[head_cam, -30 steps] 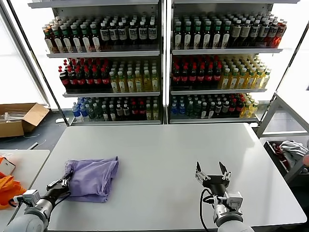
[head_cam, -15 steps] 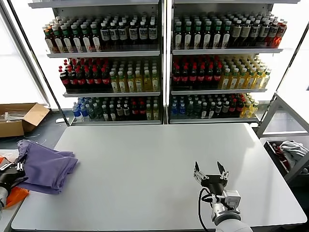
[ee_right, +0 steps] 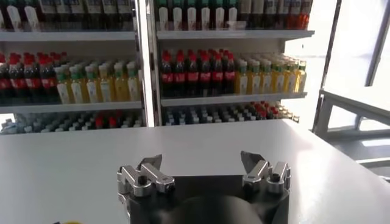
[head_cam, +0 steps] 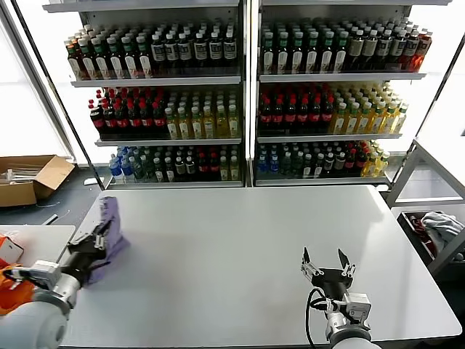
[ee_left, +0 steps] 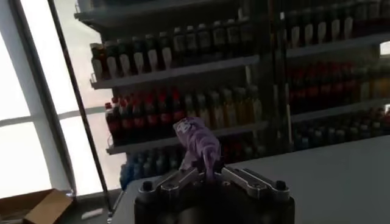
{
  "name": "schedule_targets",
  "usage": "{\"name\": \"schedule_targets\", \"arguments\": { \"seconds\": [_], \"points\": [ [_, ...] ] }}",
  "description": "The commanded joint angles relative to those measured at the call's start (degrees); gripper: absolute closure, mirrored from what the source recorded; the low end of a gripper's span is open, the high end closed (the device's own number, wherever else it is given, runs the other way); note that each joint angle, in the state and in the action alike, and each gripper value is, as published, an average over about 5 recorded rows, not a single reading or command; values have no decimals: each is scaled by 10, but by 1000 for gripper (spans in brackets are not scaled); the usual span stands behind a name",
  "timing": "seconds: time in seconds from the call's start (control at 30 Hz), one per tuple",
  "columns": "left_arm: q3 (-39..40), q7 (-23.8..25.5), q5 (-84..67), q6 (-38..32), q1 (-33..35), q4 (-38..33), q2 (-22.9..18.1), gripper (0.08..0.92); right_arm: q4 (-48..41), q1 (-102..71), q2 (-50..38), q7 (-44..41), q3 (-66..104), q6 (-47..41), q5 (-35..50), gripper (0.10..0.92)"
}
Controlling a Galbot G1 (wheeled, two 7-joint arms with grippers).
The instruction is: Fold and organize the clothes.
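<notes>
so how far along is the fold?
Not done: the lavender cotton T-shirt hangs loosely bunched. In hand: the left hand is shut on it at the white table's left edge. Left: lifting it. Right hand open, idle near the front edge.

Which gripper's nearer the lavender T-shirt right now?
Left. The left gripper is shut on the T-shirt at the table's left edge; the right gripper hovers open, far across.

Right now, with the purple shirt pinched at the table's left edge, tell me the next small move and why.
Probably carry the T-shirt back toward the table's middle and lower it. The left gripper has its jaws shut on the bunched shirt, which hangs over the left edge, unfolded. The right gripper, jaws open, waits near the front right.
</notes>
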Motion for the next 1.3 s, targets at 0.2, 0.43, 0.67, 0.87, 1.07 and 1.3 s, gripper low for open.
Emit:
{"name": "schedule_targets", "arguments": {
  "seconds": [0.2,0.43,0.67,0.87,1.07,1.3],
  "points": [
    [347,-56,82,32,-145,75,-121,881,15,-46,47,-5,-6,-1,-83,203],
    [357,-48,-7,3,-165,73,-122,881,-7,-34,53,-5,-21,-11,-97,203],
    [367,-68,-116,-45,-184,75,-156,721,-19,-15,49,1,-36,-47,-85,203],
    [335,-115,-107,-41,-190,68,-159,547,-18,11,27,26,-41,-62,32,203],
    [263,-116,-15,-16,-159,49,-117,374,-59,102,12,93,-73,-73,274,203],
    [186,-111,36,-17,-97,22,-102,201,-126,184,20,105,-119,-75,307,255]
  ]
}}
